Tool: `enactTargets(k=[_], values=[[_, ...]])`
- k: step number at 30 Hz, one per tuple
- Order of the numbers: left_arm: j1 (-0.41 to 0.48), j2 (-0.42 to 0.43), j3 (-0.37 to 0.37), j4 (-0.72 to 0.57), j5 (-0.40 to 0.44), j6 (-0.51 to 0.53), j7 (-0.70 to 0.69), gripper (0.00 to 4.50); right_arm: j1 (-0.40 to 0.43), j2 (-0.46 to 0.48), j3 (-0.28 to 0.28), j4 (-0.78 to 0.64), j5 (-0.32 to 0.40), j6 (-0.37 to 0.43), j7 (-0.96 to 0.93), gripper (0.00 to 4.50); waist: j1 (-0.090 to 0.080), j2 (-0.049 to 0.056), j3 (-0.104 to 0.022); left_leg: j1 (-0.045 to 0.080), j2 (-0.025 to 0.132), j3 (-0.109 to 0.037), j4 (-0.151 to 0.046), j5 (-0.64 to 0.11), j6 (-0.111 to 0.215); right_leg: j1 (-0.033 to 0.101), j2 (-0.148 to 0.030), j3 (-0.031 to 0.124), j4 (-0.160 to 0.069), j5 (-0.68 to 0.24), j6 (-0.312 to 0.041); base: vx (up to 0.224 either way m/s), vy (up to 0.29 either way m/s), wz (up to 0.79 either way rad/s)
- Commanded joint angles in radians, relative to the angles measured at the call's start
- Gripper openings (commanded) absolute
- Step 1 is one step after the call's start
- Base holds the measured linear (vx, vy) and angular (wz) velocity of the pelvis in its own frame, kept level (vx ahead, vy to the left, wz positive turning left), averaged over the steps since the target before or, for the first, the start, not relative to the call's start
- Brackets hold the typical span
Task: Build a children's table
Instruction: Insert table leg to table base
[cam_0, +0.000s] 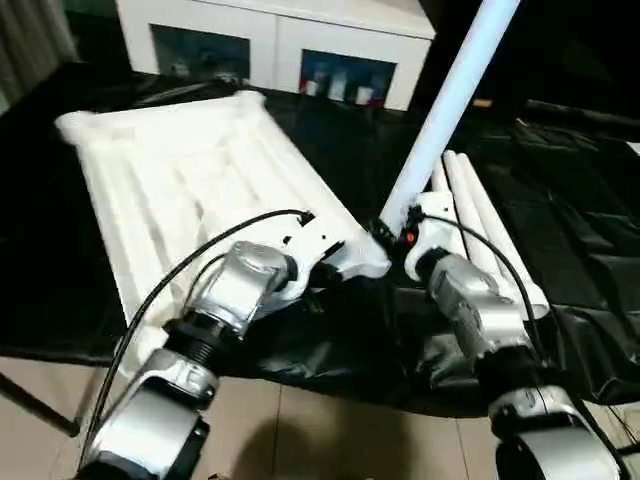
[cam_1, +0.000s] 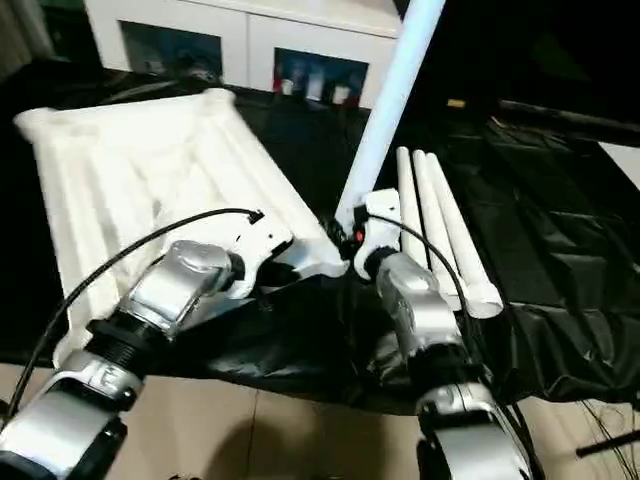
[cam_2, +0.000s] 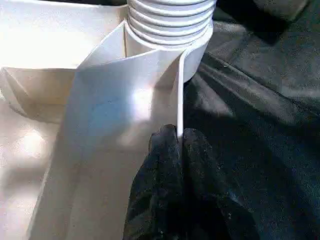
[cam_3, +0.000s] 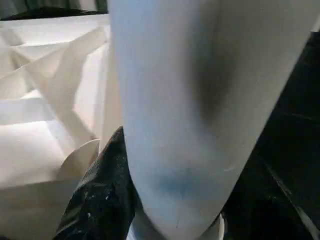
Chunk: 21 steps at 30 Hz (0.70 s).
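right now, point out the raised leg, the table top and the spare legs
raised leg (cam_0: 447, 110), left eye view, middle of the tilted tube
table top (cam_0: 190, 170), left eye view, ribbed underside
spare legs (cam_1: 440, 215), right eye view, middle of the tubes lying on the black sheet

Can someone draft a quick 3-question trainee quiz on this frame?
1. True or false: the left gripper is shut on a thin rib of the tabletop.
2. How many spare legs lie on the black sheet?
A one, B three, C five
3. What does the right gripper hold, and how does it stand?

Key:
1. True.
2. B.
3. A tube leg, raised and tilted, its threaded end at the tabletop's near corner socket.
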Motion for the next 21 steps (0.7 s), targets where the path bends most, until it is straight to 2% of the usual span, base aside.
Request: enactTargets(k=[1,2,4,7,8,12,16,20,21], values=[[0.012,-0.028,-0.010,-0.015,-0.017,0.018,-0.010,0.00,0.080,0.010,0.014,0.186,-0.030,0.114,-0.042,1.86,0.002,0.024,-0.017,-0.006,0.070,-0.028,-0.086,-0.317,0.006,0.005,-0.073,0.055,-0.069,-0.255,-0.158,0.000,0.000,0.00],[0.016,-0.034,-0.008,-0.030,-0.019,0.032,-0.003,0.00,0.064,0.018,0.001,0.209,-0.030,0.104,-0.066,1.86,0.002,0.021,-0.015,-0.003,0.068,-0.028,-0.085,-0.364,0.005,0.000,-0.079,0.057,-0.078,-0.366,-0.144,0.000,0.000,0.00],[0.027,-0.045,0.001,-0.059,-0.025,0.061,0.029,0.00,0.026,0.043,-0.012,0.256,-0.036,0.087,-0.102,1.86,0.000,0.018,-0.016,-0.011,0.068,-0.034,-0.088,-0.361,-0.001,0.003,-0.082,0.055,-0.081,-0.419,-0.125,0.000,0.000,0.00],[0.033,-0.048,0.005,-0.073,-0.028,0.076,0.049,0.00,0.003,0.058,-0.020,0.285,-0.038,0.078,-0.117,1.86,-0.004,0.020,-0.018,-0.016,0.068,-0.035,-0.089,-0.333,-0.006,0.003,-0.077,0.054,-0.076,-0.379,-0.119,0.000,0.000,0.00],[0.036,-0.049,0.005,-0.078,-0.028,0.080,0.053,0.00,-0.001,0.060,-0.021,0.292,-0.039,0.074,-0.120,1.86,-0.005,0.021,-0.019,-0.011,0.068,-0.031,-0.086,-0.326,-0.005,-0.001,-0.071,0.054,-0.072,-0.323,-0.127,0.000,0.000,0.00],[0.040,-0.041,-0.001,-0.080,-0.025,0.068,0.045,0.00,-0.006,0.063,-0.012,0.296,-0.046,0.067,-0.111,1.86,-0.006,0.023,-0.018,-0.008,0.066,-0.025,-0.084,-0.325,0.001,-0.002,-0.067,0.056,-0.069,-0.269,-0.145,0.000,0.000,0.00],[0.048,-0.021,-0.017,-0.083,-0.019,0.036,0.026,0.00,-0.020,0.066,0.012,0.304,-0.077,0.038,-0.076,1.86,-0.008,0.023,-0.017,-0.005,0.068,-0.024,-0.085,-0.349,0.003,-0.005,-0.068,0.056,-0.073,-0.299,-0.147,0.000,0.000,0.00],[0.047,-0.012,-0.018,-0.084,-0.020,0.032,0.021,0.00,-0.028,0.067,0.007,0.306,-0.077,0.037,-0.063,1.86,-0.010,0.023,-0.018,-0.005,0.067,-0.025,-0.085,-0.360,0.000,-0.009,-0.069,0.058,-0.076,-0.332,-0.137,0.000,0.000,0.00],[0.047,-0.008,-0.019,-0.084,-0.020,0.030,0.019,0.00,-0.031,0.067,0.004,0.308,-0.074,0.036,-0.055,2.42,-0.011,0.023,-0.018,-0.007,0.067,-0.026,-0.085,-0.355,0.000,-0.008,-0.068,0.057,-0.074,-0.316,-0.139,0.000,0.000,0.00]])
